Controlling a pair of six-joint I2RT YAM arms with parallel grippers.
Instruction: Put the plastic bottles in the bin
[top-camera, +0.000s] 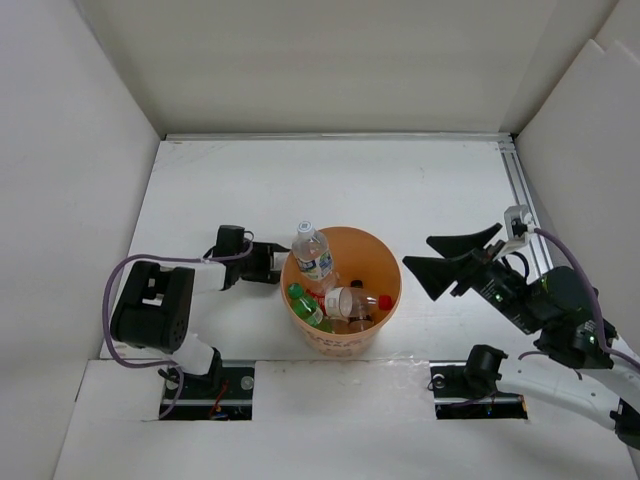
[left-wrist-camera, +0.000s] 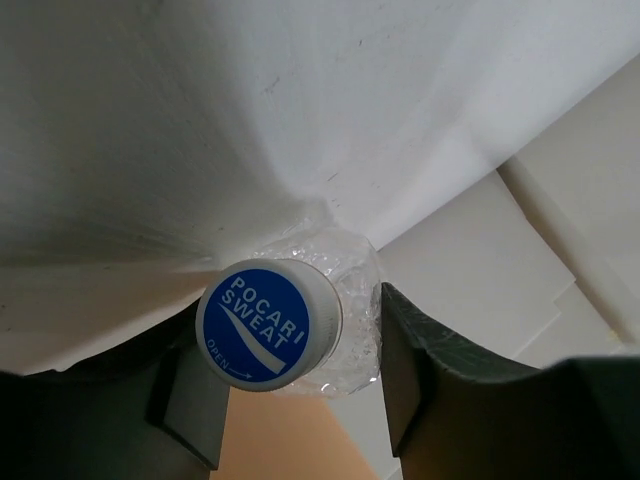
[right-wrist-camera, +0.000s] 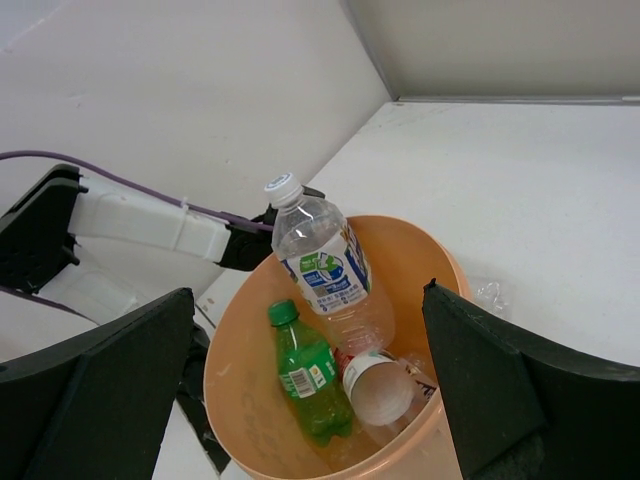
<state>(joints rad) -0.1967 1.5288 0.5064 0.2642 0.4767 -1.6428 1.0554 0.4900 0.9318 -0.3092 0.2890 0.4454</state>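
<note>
1. The left gripper (left-wrist-camera: 292, 325) is clamped on a clear bottle (top-camera: 313, 252). In the left wrist view a dark finger (left-wrist-camera: 190, 400) stands on each side of it, pressed against its crinkled neck and shoulder.
2. That bottle hangs tilted over the left rim of the orange bin (top-camera: 375, 247), white cap up and outward, lower end already inside the rim. I can't tell whether it touches the bin's wall.
3. The right gripper (top-camera: 420, 252) is spread wide and holds nothing. It hangs in the air just beside the bin's right side, clear of the rim, with its tips pointing toward the bin.
4. Inside the bin a green bottle (right-wrist-camera: 305, 372) leans against the left wall. Next to it a clear bottle with a red cap (top-camera: 352, 301) lies on its side.
5. There is more clear plastic beneath these two, but I can't count it.
6. Only the left wrist view shows the held bottle's cap face-on: a blue disc reading POCARI SWEAT, with a patch of orange below it.
7. The right wrist view best shows that bottle's blue and green label, and how the left arm (right-wrist-camera: 150, 225) reaches in from behind it.
8. Only the top view shows both arms at once, one on each side of the bin on the white table (top-camera: 420, 190).
</note>
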